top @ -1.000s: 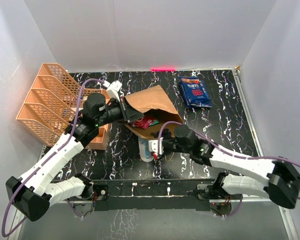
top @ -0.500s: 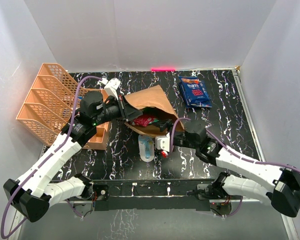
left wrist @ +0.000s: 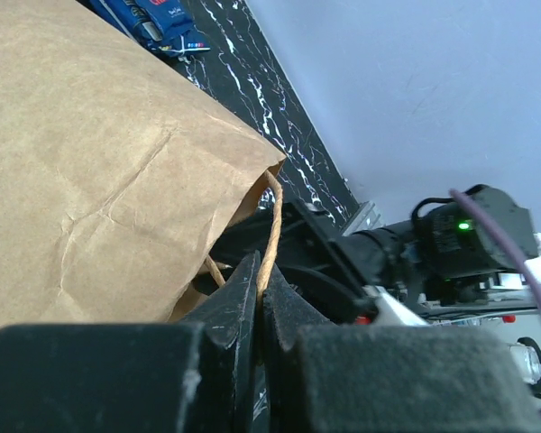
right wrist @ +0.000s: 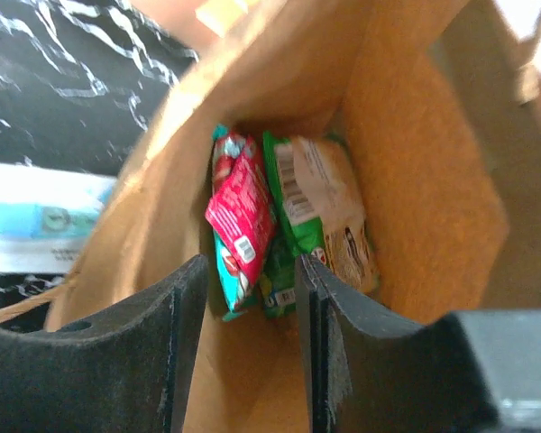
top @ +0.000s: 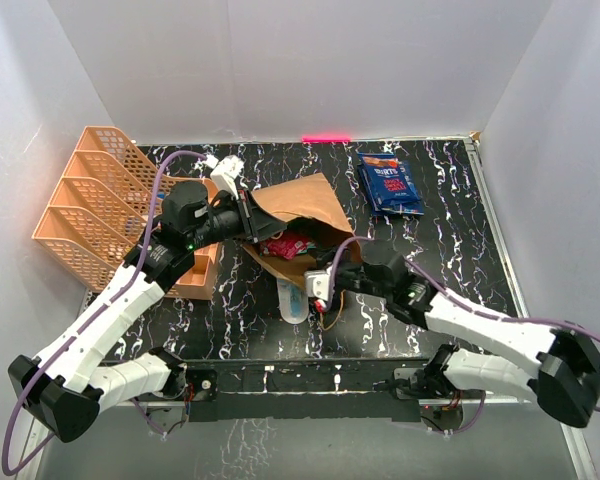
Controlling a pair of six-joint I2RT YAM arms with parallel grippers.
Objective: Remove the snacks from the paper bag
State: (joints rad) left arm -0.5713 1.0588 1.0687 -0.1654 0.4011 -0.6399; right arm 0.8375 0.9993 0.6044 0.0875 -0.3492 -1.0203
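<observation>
Right gripper (right wrist: 248,271) has edged closer to the bag (top: 300,200) mouth; its jaws are spread, framing the snacks (right wrist: 243,216) lying deep inside. Our left gripper (left wrist: 260,271) pinches the handle (left wrist: 272,225), lifting the mouth open so we can reach in.

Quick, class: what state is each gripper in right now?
Left gripper: shut on the handle of the paper bag.
Right gripper: open, astride the snacks inside the bag; no clear grip.
</observation>
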